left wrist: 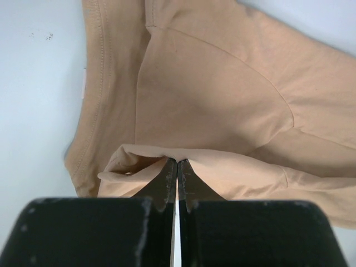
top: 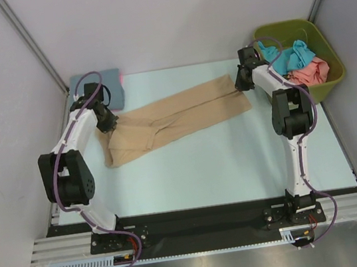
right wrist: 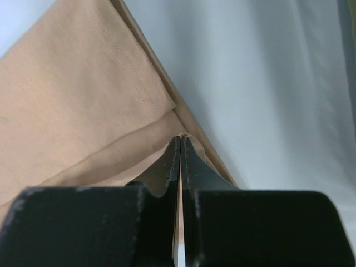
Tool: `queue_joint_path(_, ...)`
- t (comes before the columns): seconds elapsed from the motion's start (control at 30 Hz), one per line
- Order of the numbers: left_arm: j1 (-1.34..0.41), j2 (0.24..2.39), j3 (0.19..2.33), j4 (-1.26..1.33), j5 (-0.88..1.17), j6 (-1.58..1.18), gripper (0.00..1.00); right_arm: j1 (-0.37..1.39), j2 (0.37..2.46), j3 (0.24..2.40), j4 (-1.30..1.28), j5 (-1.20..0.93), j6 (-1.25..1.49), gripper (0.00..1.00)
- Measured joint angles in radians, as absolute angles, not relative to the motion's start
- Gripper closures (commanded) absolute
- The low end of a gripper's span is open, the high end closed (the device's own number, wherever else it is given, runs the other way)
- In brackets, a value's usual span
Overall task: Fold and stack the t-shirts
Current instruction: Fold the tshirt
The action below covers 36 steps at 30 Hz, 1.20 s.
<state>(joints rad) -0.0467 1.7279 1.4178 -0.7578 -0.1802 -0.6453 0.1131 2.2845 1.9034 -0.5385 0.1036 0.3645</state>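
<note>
The tan t-shirt [top: 176, 117] lies on the pale table [top: 224, 167], drawn out into a long band. The band runs diagonally from the left arm, nearer the bases, to the right arm, farther back beside the bin. The cloth is plain beige and doubled lengthwise, with a fold line along the band and a wider, looser bunch at the left end. The left gripper [left wrist: 177, 164] has its jaws fully closed on a raised fold of the cloth. In the left wrist view a stitched hem runs down the edge to the left of the pinch. The right gripper [right wrist: 182, 139] is likewise clamped tight on the layered edge, where two hemmed layers meet at a corner. A slate blue t-shirt [top: 98, 80] lies folded at the far left corner of the table. The olive-green bin [top: 325, 34] at the far right holds a teal t-shirt [top: 291, 56] and a salmon t-shirt [top: 309, 74], both crumpled.
</note>
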Motion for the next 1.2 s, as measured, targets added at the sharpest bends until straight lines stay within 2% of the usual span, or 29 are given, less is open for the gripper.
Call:
queue_joint_path(0.77,-0.023,1.878,1.543,-0.748,-0.146,-0.642,1.00,0.113,2.363,2.015,-0.589,0.097,0.364,1.00)
queue_joint_path(1.2,0.021,1.885,1.544,-0.749,-0.145,-0.643,1.00,0.112,2.378,2.070,-0.604,0.097,0.364,1.00)
